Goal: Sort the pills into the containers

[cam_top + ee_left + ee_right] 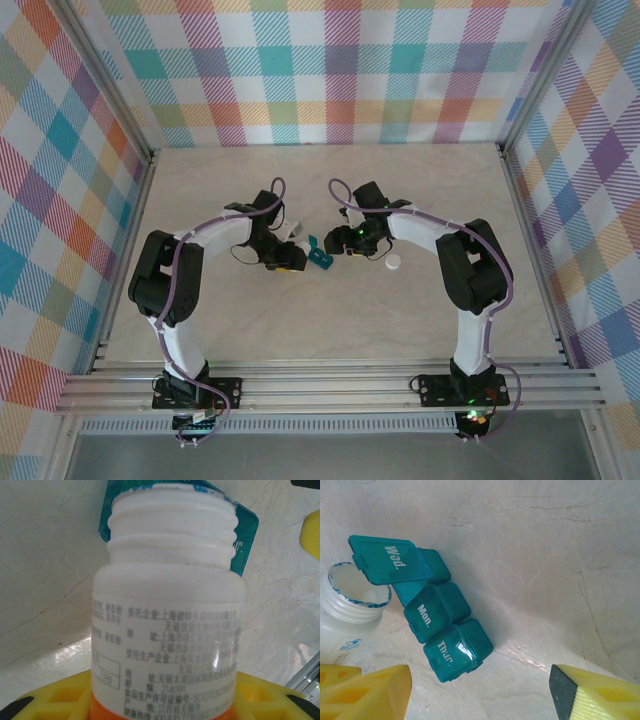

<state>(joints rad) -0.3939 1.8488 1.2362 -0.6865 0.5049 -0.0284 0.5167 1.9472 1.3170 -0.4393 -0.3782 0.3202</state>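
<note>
the table (330, 330) is boxed in: checked cloth walls (330, 70) stand at the far edge and along both sides, and a metal frame (330, 385) runs along the near edge where both arms are bolted. all the work sits bunched at the middle of the table. bare surface stretches from there to the far wall, out to both side walls, and back toward the arm bases. a small white cap (393, 263) lies on its own just right of the right arm's wrist, apart from everything else.

the tabletop is pale and marbled, with thin dark veins, and gives a soft shine in the wrist views.

the left gripper (165, 710) is clamped on a white bottle (167, 630), its yellow fingers (60, 700) on either side of the orange base. the bottle is uncapped and its threaded mouth points at the pill box (442, 615), just beside its end. the right gripper (477, 690) hangs above the table near the pill box with its jaws wide apart, holding nothing.

the pill box lies on the table between the two grippers. it is a teal strip of three joined square cells, see-through plastic with white lettering. the end cell, marked "wed.", has its lid raised; the "mon." and "thur." lids are closed.
</note>
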